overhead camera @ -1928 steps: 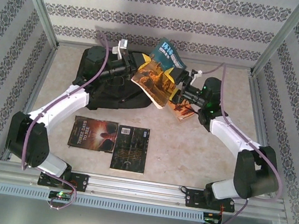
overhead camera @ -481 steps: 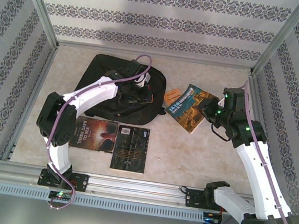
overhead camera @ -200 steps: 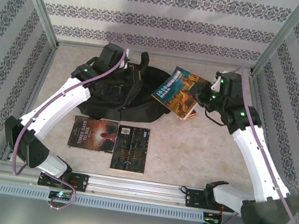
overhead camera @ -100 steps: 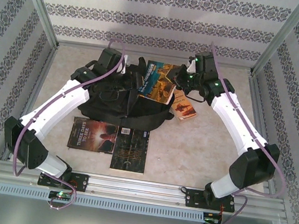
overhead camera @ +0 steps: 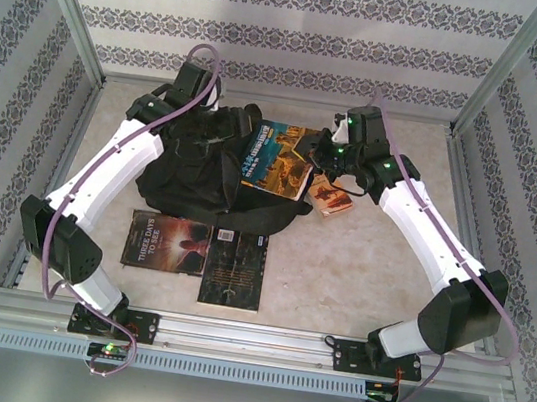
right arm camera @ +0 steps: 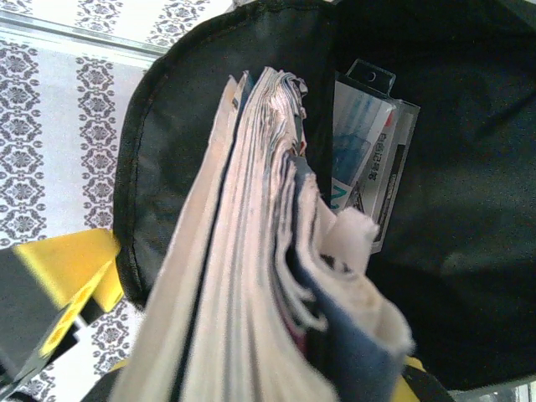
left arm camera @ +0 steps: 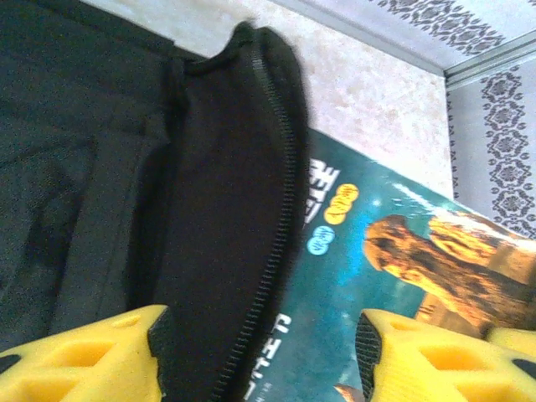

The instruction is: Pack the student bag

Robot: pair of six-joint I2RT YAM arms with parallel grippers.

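Left arm: from the overhead view you see the elbow folded out at the near left. The white forearm runs away from the base toward the far-left corner of the table [overhead camera: 370, 267], and the wrist turns right over the far edge of the student bag [overhead camera: 187, 174].

In the left wrist view, the left gripper [left arm camera: 260, 335] has its yellow fingers [left arm camera: 84, 356] set well apart. The bag's zippered rim passes between them and lies against one finger. The other finger stands clear of the rim, in front of the book's cover.

Right arm: the elbow sits at the near right. The forearm slants toward the far centre, and the wrist points left at the bag. The right gripper [overhead camera: 318, 153] is clamped on a teal-covered book [overhead camera: 277, 159], held tilted at the bag's open right side.

In the right wrist view, the book's page edge points into the black interior, where a small clear packet [right arm camera: 368, 159] lies.

The bag lies on the far-left part of the table. An orange-toned book [overhead camera: 332, 198] lies just right of it. Two more books, one reddish [overhead camera: 166, 241] and one dark [overhead camera: 234, 267], lie flat side by side near the arm bases.
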